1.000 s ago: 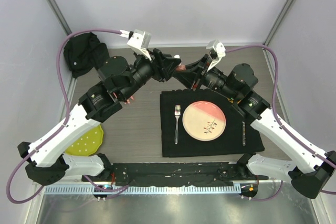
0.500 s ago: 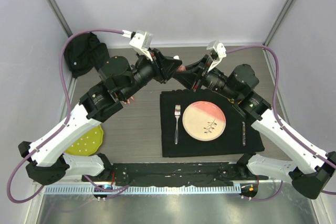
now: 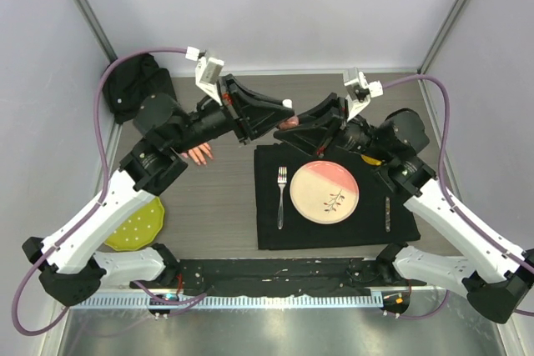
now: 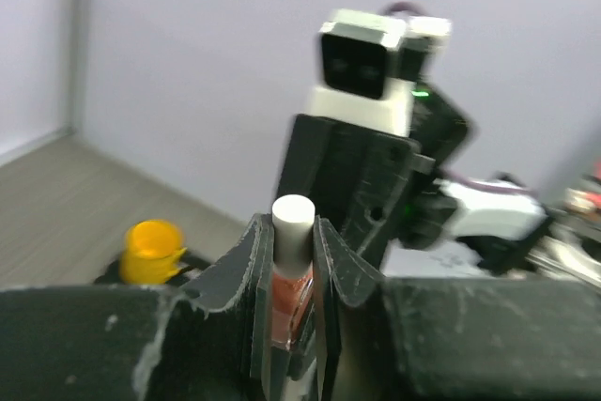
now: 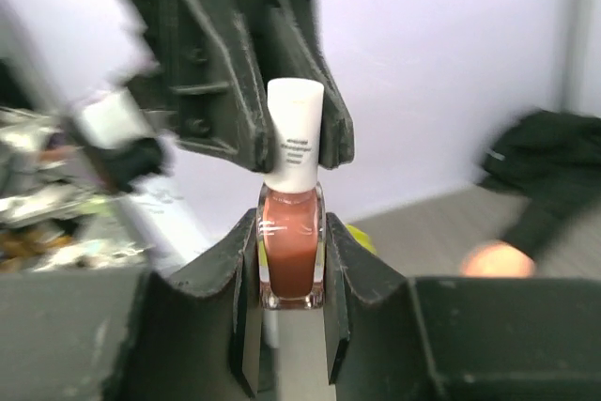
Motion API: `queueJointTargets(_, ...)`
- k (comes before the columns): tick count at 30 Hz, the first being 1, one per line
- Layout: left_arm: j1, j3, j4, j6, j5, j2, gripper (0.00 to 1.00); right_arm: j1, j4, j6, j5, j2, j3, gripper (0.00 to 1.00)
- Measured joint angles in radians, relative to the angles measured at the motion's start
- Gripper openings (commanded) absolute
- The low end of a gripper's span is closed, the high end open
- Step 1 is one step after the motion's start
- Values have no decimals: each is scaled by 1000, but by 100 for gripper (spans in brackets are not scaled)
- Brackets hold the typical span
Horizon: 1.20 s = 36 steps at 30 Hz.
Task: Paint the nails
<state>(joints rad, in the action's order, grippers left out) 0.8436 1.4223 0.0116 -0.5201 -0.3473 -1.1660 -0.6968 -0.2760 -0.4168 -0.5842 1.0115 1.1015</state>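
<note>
A: Far left first?

B: Just a black bundle (image 3: pixel 132 85) in the far corner and a yellow-green plate (image 3: pixel 138 224) at the near edge of the surface (image 3: pixel 217 198). Both lying as a second ago.

A: And the left arm?

B: Swung out leftward and stretched flatter than before. Uncovers more of the mannequin hand (image 3: pixel 198 152), flat on the surface just left of the black mat (image 3: pixel 267 231). Pinkish nails (image 3: pixel 206 157) at its fingertips, apart from both claws.

A: State of the left claw (image 4: pixel 292 227)?

B: Narrower than a second ago. Now pinched on the white cap (image 5: pixel 294 138) of the polish bottle (image 5: pixel 291 265), up in the air between the two arms, beyond the mat's far edge in the top view.

A: Further right?

B: Right claw (image 5: pixel 291 232) clamped on the bottle's reddish glass body, same as before, meeting the left claw tip to tip. Wrist drawn a little rightward, though.

A: On the mat?

B: From left to right: fork (image 3: pixel 281 193), pink plate (image 3: pixel 324 192), knife (image 3: pixel 387 210). None shifted.
</note>
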Motion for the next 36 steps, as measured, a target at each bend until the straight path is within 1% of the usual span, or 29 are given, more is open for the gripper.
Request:
queueJointTargets(1,-15,-21,-58,-34,-70,3,0,0,-51,-41,-38,1,-8,1)
queueJointTargets(3,-36,-51,-220,-118,-230,-3,0,1,-231,-183,-134,11,-33,1)
queueJointTargets(6,-35,-64,-419,-221,-393,-33,0,-5,-497,-388,-253,45,-52,1)
queueJointTargets(8,-31,-63,-465,-244,-451,-43,0,-9,-591,-465,-303,64,-59,1)
queueJointTargets(10,-31,-55,-457,-244,-489,-47,0,-9,-631,-497,-338,71,-66,1)
queueJointTargets(11,-29,-48,-447,-236,-502,-48,2,-9,-632,-499,-349,70,-67,1)
queueJointTargets(12,-28,-40,-426,-227,-510,-47,22,-9,-626,-497,-357,68,-68,1)
queueJointTargets(13,-27,-31,-402,-216,-512,-47,34,-9,-611,-479,-359,62,-68,1)
queueJointTargets(14,-27,-19,-368,-194,-509,-43,43,-9,-582,-456,-358,54,-68,1)
queueJointTargets(15,-27,-6,-322,-167,-504,-39,56,-9,-553,-435,-352,47,-68,1)
queueJointTargets(17,-24,8,-209,-116,-478,-26,65,-13,-464,-358,-337,27,-58,1)
queueJointTargets(18,-23,9,-165,-96,-460,-22,71,-15,-407,-319,-322,13,-55,1)
queueJointTargets(20,-22,7,-80,-61,-425,-12,80,-17,-285,-233,-295,-7,-35,1)
queueJointTargets(23,-22,6,39,-5,-351,25,84,-18,-132,-124,-230,-23,-2,1)
queueJointTargets(25,-19,6,113,27,-305,56,84,-19,-61,-67,-183,-23,28,1)
queueJointTargets(28,-19,6,173,42,-223,101,80,-19,29,11,-111,-24,63,1)
queueJointTargets(31,-18,6,203,49,-112,143,74,-20,98,71,-43,-23,75,1)
queueJointTargets(35,-18,6,207,50,25,163,62,-22,195,132,66,-12,90,1)
queueJointTargets(36,-16,6,207,50,64,160,61,-23,203,138,80,-10,93,1)
